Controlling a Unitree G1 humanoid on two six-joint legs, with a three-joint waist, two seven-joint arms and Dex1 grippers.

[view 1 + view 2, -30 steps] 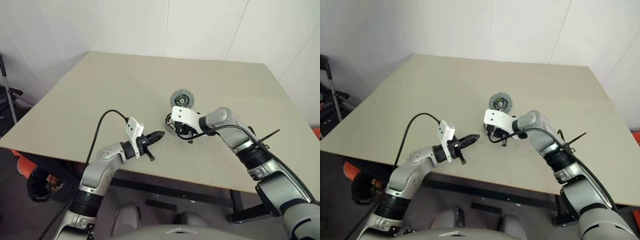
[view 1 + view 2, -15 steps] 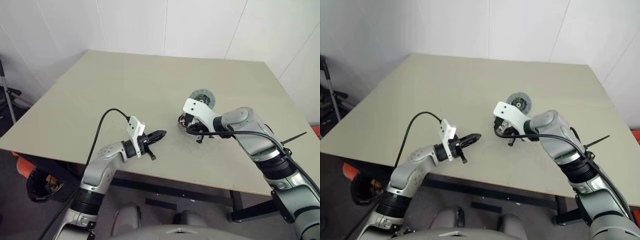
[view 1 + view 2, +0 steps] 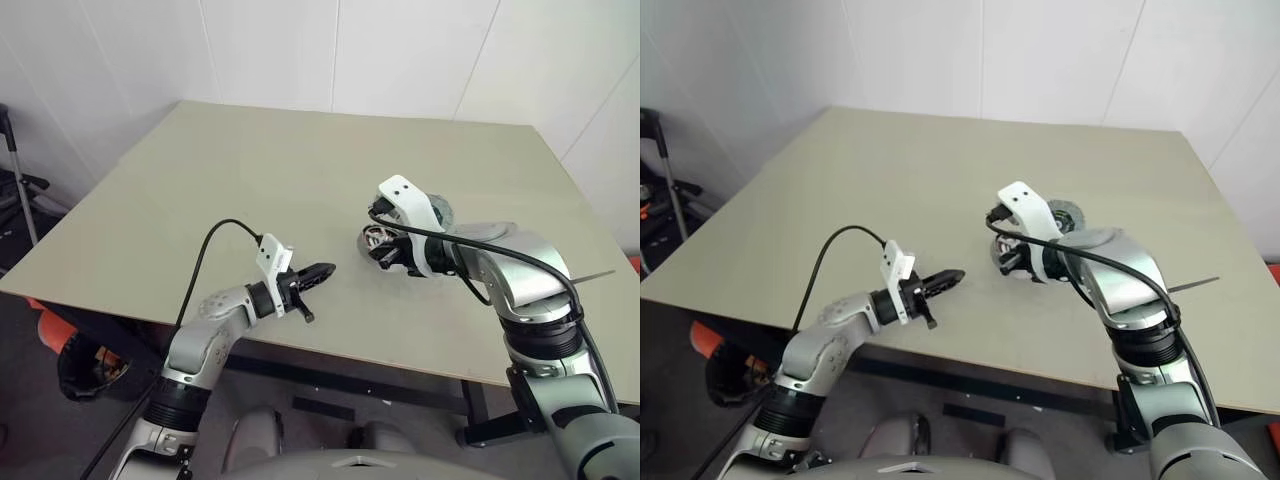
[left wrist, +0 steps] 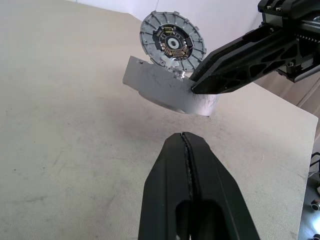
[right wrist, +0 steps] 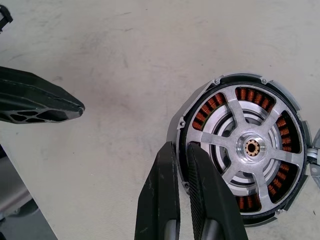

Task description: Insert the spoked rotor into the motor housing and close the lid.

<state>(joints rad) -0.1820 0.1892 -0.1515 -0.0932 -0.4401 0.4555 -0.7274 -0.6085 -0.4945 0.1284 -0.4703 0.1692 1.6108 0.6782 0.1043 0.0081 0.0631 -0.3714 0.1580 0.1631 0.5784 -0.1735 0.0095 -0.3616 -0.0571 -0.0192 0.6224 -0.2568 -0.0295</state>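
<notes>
Landmark: motor housing [image 5: 243, 155], held up off the table [image 3: 250, 180] by the right gripper, toward the right side.

Nearest the table's front edge, well apart from the housing on its left: left gripper [image 3: 322, 270], fingers pressed together, nothing held, pointing level toward the housing. Judged parked clear of the work so as not to crowd the other arm.

At the housing's near-left rim: right gripper [image 5: 181, 150], jaws almost together with a thin gap, the rim gripped between them, tips angled down at the rim. Not touching the wheel as far as can be told. Posture reads as lifting the part to carry it.

Inside the housing: spoked rotor [image 5: 255, 147], lying flat, hub centred, copper windings showing between spokes. Insertion judged done.

Just beyond the housing, on the far side: lid [image 4: 172, 42], up off the table, segmented pale rim up, joined to the housing at its edge. Closing not yet done; lid sits close, probably for a short carry.
</notes>
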